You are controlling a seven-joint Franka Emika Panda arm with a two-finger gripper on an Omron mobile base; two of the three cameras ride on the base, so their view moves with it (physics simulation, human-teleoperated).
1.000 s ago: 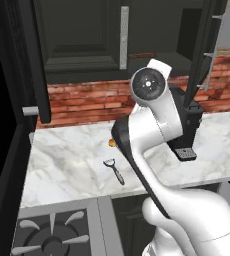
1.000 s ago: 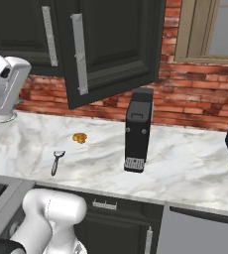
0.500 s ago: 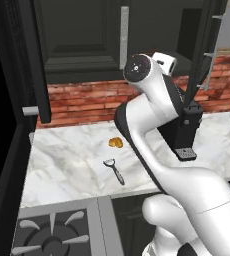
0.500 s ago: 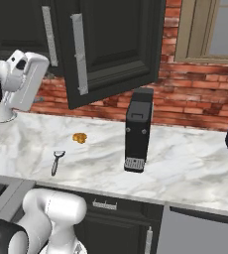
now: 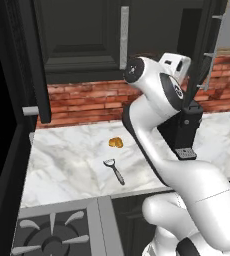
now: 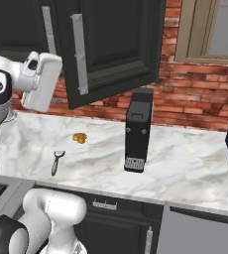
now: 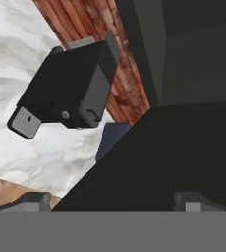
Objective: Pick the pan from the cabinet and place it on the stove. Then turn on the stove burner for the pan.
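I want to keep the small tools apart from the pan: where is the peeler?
The peeler lies flat on the marble counter, just in front of the small orange item and left of the black coffee machine.

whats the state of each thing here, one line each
cabinet: one door swung open, pan not seen
gripper: open, holding nothing
stove: grate bare, no flame
peeler: lying flat on the counter
black machine: upright on the counter

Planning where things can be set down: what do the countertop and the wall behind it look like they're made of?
The countertop looks like polished white marble: grey veining runs across a smooth pale surface. The wall behind it looks like matte red brick, with staggered courses and paler mortar lines; it could be a facing.
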